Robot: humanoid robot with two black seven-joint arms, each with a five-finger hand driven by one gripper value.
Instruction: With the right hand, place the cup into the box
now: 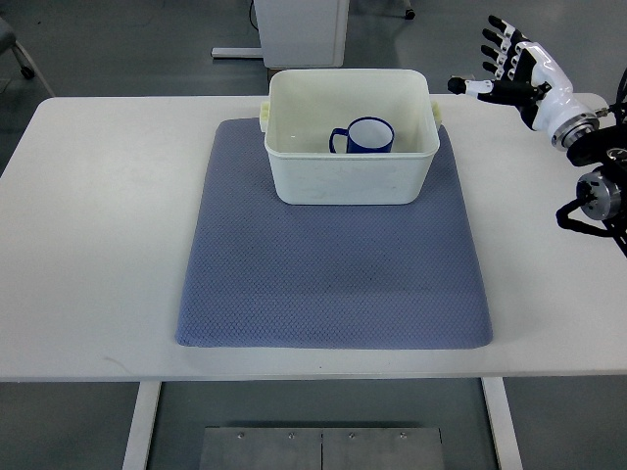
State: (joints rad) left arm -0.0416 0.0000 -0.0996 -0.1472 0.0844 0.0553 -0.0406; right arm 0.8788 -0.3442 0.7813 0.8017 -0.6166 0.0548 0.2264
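Note:
A blue cup with a white inside stands upright in the white box, near its middle, handle pointing left. The box rests on the far part of a blue-grey mat. My right hand hovers to the right of the box, above the table's far right corner, fingers spread and holding nothing. Its arm comes in from the right edge. The left arm does not show.
The mat lies on a white table. A white cabinet base stands beyond the table's far edge, and a chair wheel shows at the top left.

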